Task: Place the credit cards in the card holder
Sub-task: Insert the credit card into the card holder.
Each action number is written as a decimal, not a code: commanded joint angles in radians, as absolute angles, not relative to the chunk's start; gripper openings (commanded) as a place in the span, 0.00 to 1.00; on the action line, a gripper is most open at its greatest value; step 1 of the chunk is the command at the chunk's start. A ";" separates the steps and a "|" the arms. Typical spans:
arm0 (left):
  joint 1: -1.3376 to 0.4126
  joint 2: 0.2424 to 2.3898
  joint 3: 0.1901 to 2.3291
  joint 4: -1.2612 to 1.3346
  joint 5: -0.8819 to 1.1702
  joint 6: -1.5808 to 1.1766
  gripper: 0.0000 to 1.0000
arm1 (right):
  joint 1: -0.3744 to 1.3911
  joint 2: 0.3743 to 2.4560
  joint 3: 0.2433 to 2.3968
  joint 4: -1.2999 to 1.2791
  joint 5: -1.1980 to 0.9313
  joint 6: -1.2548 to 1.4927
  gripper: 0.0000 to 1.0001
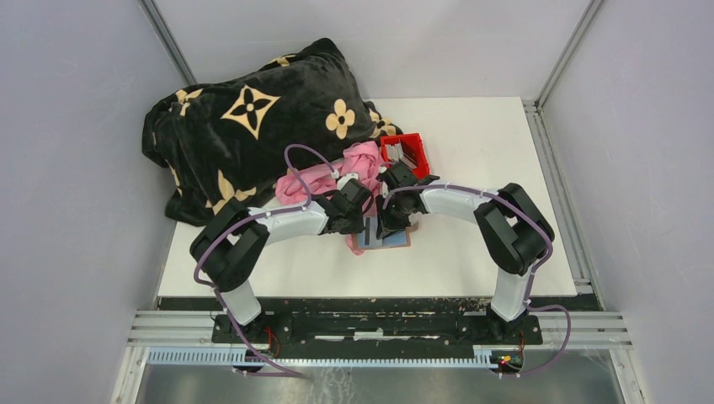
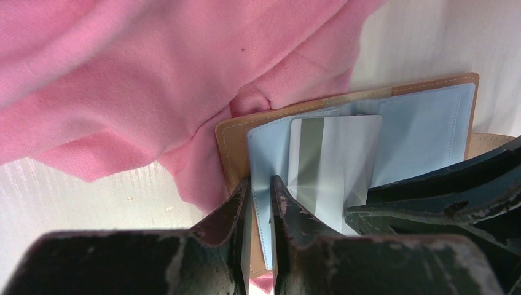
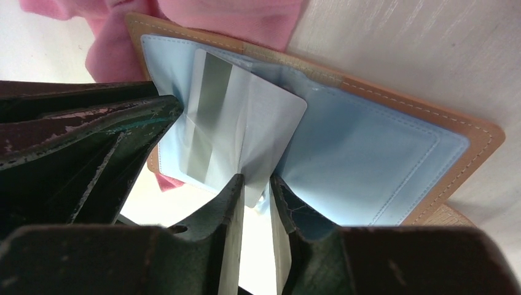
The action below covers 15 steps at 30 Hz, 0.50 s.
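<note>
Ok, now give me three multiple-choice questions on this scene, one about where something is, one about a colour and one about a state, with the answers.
1. In the top view, where does the red bin sit?
A between the arm bases
B beyond the card holder, beside the pink cloth
C under the card holder

2. The card holder's inner lining is:
A light blue
B green
C black

3. The card holder is:
A snapped shut
B lying open
C standing on edge

Answers:
1 B, the bin lies past the holder, next to the cloth.
2 A, both wrist views show pale blue pockets.
3 B, its pockets face up with a striped card over them.
</note>
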<state>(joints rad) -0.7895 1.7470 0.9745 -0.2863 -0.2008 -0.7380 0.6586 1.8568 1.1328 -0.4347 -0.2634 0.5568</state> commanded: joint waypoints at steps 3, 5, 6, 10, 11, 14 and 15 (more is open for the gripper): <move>-0.805 1.851 0.884 -0.405 -0.140 -0.715 0.03 | 0.666 1.841 1.161 -0.451 -0.180 0.511 0.31; -0.805 1.852 0.885 -0.405 -0.140 -0.715 0.03 | 0.664 1.828 1.164 -0.454 -0.172 0.510 0.32; -0.806 1.852 0.884 -0.405 -0.140 -0.714 0.03 | 0.663 1.822 1.166 -0.456 -0.168 0.509 0.33; -0.804 1.853 0.885 -0.405 -0.141 -0.713 0.03 | 0.647 1.806 1.176 -0.457 -0.158 0.506 0.33; -0.805 1.854 0.884 -0.405 -0.141 -0.713 0.03 | 0.642 1.803 1.178 -0.457 -0.155 0.506 0.33; -0.805 1.855 0.884 -0.406 -0.141 -0.712 0.03 | 0.625 1.791 1.178 -0.448 -0.146 0.508 0.33; -0.805 1.855 0.883 -0.405 -0.142 -0.712 0.03 | 0.619 1.790 1.182 -0.448 -0.145 0.507 0.33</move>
